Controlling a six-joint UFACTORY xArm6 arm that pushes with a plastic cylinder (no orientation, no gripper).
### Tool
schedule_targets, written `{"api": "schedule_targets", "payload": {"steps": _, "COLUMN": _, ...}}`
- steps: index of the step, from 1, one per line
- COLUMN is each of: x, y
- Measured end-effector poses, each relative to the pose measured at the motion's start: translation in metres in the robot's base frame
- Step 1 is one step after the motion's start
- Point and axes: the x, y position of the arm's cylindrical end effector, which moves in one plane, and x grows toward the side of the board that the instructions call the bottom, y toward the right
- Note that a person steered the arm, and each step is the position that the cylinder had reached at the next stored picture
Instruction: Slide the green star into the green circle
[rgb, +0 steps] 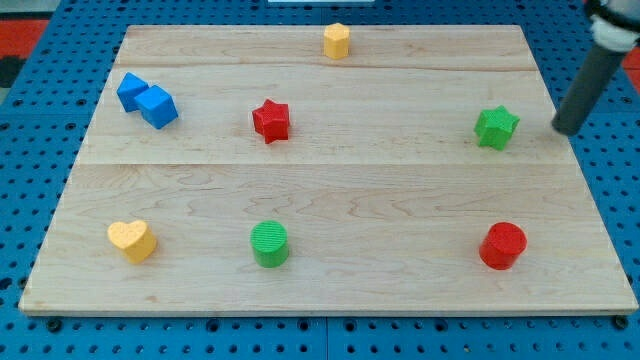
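The green star (496, 127) lies on the wooden board at the view's right, in its upper half. The green circle (269, 243) is a short cylinder near the view's bottom, left of centre. My tip (565, 129) is at the board's right edge, a short way right of the green star and apart from it. The rod slants up to the view's top right corner.
A red star (271, 120) lies left of centre. A blue triangle and a blue cube are at the upper left. A yellow hexagon (336, 40) is at the top, a yellow heart (132, 240) at the bottom left, a red cylinder (502, 245) at the bottom right.
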Motion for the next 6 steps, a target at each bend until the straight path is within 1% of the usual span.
{"api": "schedule_targets", "payload": {"steps": 1, "x": -0.005, "y": -0.108}}
{"api": "schedule_targets", "payload": {"steps": 2, "x": 0.048, "y": -0.218}}
{"api": "schedule_targets", "payload": {"steps": 3, "x": 0.098, "y": -0.248}}
{"api": "schedule_targets", "payload": {"steps": 4, "x": 0.116, "y": -0.307}}
{"api": "schedule_targets", "payload": {"steps": 5, "x": 0.128, "y": -0.290}}
{"api": "schedule_targets", "payload": {"steps": 6, "x": 0.136, "y": -0.208}}
